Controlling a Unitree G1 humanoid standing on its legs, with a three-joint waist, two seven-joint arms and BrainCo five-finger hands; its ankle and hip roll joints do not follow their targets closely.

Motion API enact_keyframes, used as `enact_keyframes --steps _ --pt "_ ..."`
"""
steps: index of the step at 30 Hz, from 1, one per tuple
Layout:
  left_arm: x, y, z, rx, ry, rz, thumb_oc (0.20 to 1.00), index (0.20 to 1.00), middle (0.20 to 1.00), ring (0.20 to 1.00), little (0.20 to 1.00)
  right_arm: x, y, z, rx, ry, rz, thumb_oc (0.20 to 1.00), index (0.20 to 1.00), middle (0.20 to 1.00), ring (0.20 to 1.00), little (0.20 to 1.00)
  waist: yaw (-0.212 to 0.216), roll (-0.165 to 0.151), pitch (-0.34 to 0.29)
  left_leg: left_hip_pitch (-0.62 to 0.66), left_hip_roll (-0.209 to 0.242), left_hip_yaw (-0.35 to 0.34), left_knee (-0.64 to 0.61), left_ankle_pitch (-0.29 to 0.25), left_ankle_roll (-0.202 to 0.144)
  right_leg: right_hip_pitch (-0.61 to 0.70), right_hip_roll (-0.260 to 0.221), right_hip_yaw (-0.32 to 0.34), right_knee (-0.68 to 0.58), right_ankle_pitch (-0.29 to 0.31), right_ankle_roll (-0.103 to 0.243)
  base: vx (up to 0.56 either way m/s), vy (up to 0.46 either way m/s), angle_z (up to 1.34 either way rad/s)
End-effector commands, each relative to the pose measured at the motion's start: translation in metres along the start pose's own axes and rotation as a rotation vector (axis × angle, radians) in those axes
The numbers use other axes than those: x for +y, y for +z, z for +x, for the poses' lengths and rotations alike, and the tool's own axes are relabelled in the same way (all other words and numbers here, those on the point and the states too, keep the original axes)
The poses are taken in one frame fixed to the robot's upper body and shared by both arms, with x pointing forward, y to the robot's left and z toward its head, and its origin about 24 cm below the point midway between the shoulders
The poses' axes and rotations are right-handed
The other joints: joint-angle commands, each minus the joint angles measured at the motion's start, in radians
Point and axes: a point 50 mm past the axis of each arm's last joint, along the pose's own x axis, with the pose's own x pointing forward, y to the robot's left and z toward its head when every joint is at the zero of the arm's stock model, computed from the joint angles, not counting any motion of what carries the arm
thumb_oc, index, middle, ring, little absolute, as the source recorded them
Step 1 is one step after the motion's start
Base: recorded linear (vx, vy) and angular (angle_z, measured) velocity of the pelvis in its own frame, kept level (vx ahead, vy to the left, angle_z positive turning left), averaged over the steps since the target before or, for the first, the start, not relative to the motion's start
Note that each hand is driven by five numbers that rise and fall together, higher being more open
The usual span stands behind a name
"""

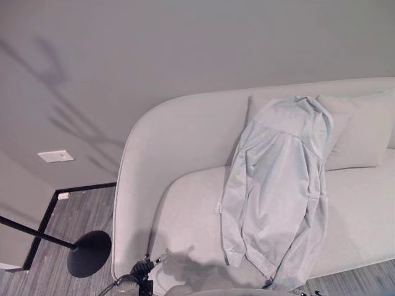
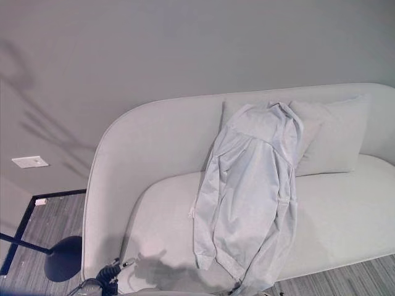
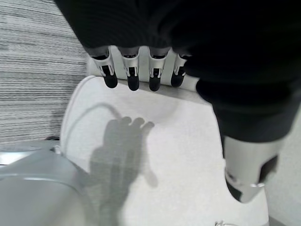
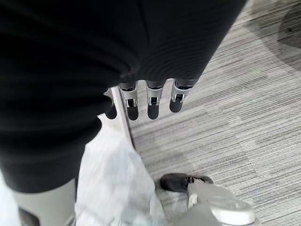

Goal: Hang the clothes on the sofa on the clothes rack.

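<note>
A pale grey jacket (image 1: 278, 185) lies against a cushion at the back of the light sofa (image 1: 185, 216) and runs down across the seat to its front edge. My left hand (image 3: 131, 70) hovers above the bare sofa seat (image 3: 178, 141), fingers straight, holding nothing. My right hand (image 4: 153, 101) is over the floor by the sofa's front edge, fingers relaxed and empty, with the jacket's hem (image 4: 113, 179) just below it. The clothes rack's black round base (image 1: 89, 253) and slanting pole (image 1: 37, 231) stand on the floor left of the sofa.
Two pale cushions (image 1: 361, 129) lean against the sofa back, to the right of and behind the jacket. A grey wall with a white plate (image 1: 55, 156) rises behind. Striped grey floor (image 4: 244, 108) lies in front of the sofa.
</note>
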Motion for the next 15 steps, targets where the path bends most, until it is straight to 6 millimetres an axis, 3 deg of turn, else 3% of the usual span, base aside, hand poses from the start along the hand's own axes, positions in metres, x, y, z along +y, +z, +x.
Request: enact_keyframes --steps 1,2,3,7,8,9,10,12,13,15 --pt "-0.006 0.05 0.006 -0.182 -0.022 0.036 1.0 1.0 1.0 1.0 1.0 -0.025 0.014 0.001 -0.031 -0.083 0.008 1.0 1.0 1.0 1.0 1.0 0.013 0.021 0.048 0.111 -0.014 0.003 0.009 -0.134 -0.013 -0.065 0.018 -0.012 -0.001 0.112 0.04 0.0 0.058 -0.25" --pt "-0.007 0.081 0.002 -0.32 -0.039 0.039 1.0 1.0 1.0 1.0 1.0 -0.036 0.023 0.0 -0.076 -0.123 0.053 1.0 1.0 1.0 1.0 1.0 0.006 0.021 0.055 0.11 -0.017 0.014 0.009 -0.138 -0.01 -0.074 0.014 -0.005 -0.001 0.12 0.047 0.0 0.039 -0.18" --pt "-0.006 0.081 0.002 -0.319 -0.039 0.039 1.0 1.0 1.0 1.0 1.0 -0.036 0.023 0.0 -0.075 -0.123 0.053 1.0 1.0 1.0 1.0 1.0 0.007 0.021 0.054 0.111 -0.017 0.015 0.009 -0.139 -0.01 -0.074 0.014 -0.004 -0.001 0.12 0.047 0.0 0.049 -0.2" --pt "-0.002 0.137 -0.023 -0.6 -0.085 0.074 1.0 1.0 1.0 1.0 1.0 -0.066 0.068 -0.007 -0.272 -0.213 0.084 1.0 1.0 1.0 1.0 1.0 -0.006 0.021 0.065 0.11 -0.019 0.03 0.009 -0.146 -0.007 -0.087 0.008 0.004 -0.001 0.127 0.06 0.01 0.03 -0.24" --pt "-0.002 0.137 -0.023 -0.6 -0.085 0.074 1.0 1.0 1.0 1.0 1.0 -0.066 0.068 -0.007 -0.271 -0.213 0.084 1.0 1.0 1.0 1.0 1.0 -0.006 0.021 0.064 0.11 -0.019 0.03 0.009 -0.147 -0.007 -0.087 0.008 0.005 -0.001 0.127 0.06 0.01 0.035 -0.25" --pt "-0.005 0.168 -0.039 -0.739 -0.108 0.126 1.0 1.0 1.0 1.0 1.0 -0.093 0.11 -0.023 -0.457 -0.301 0.067 1.0 1.0 1.0 1.0 1.0 -0.022 0.021 0.073 0.106 -0.017 0.039 0.009 -0.151 -0.008 -0.099 0.005 0.008 -0.001 0.13 0.067 0.0 0.024 -0.25" --pt "-0.005 0.168 -0.039 -0.739 -0.109 0.126 1.0 1.0 1.0 1.0 1.0 -0.094 0.11 -0.023 -0.456 -0.302 0.067 1.0 1.0 1.0 1.0 1.0 -0.021 0.022 0.073 0.106 -0.016 0.04 0.009 -0.151 -0.008 -0.099 0.005 0.008 -0.001 0.13 0.067 0.0 0.028 -0.23" --pt "-0.012 0.191 -0.045 -0.81 -0.123 0.153 1.0 1.0 1.0 1.0 1.0 -0.109 0.136 -0.036 -0.559 -0.355 0.063 1.0 1.0 1.0 1.0 1.0 -0.034 0.021 0.083 0.101 -0.015 0.041 0.009 -0.151 -0.009 -0.109 0.005 0.006 -0.001 0.132 0.067 -0.02 0.007 -0.11" --pt "-0.023 0.221 -0.053 -0.889 -0.14 0.2 1.0 1.0 1.0 1.0 1.0 -0.117 0.161 -0.046 -0.638 -0.383 0.068 1.0 1.0 1.0 1.0 1.0 -0.041 0.02 0.098 0.088 -0.013 0.04 0.009 -0.149 -0.01 -0.124 0.006 0.007 -0.001 0.135 0.067 -0.04 -0.003 0.0" --pt "-0.033 0.248 -0.06 -0.954 -0.141 0.268 1.0 1.0 1.0 1.0 1.0 -0.125 0.187 -0.056 -0.708 -0.406 0.062 1.0 1.0 1.0 1.0 1.0 -0.045 0.018 0.117 0.071 -0.01 0.038 0.009 -0.142 -0.012 -0.139 0.008 0.005 -0.001 0.138 0.066 -0.06 -0.015 0.07"
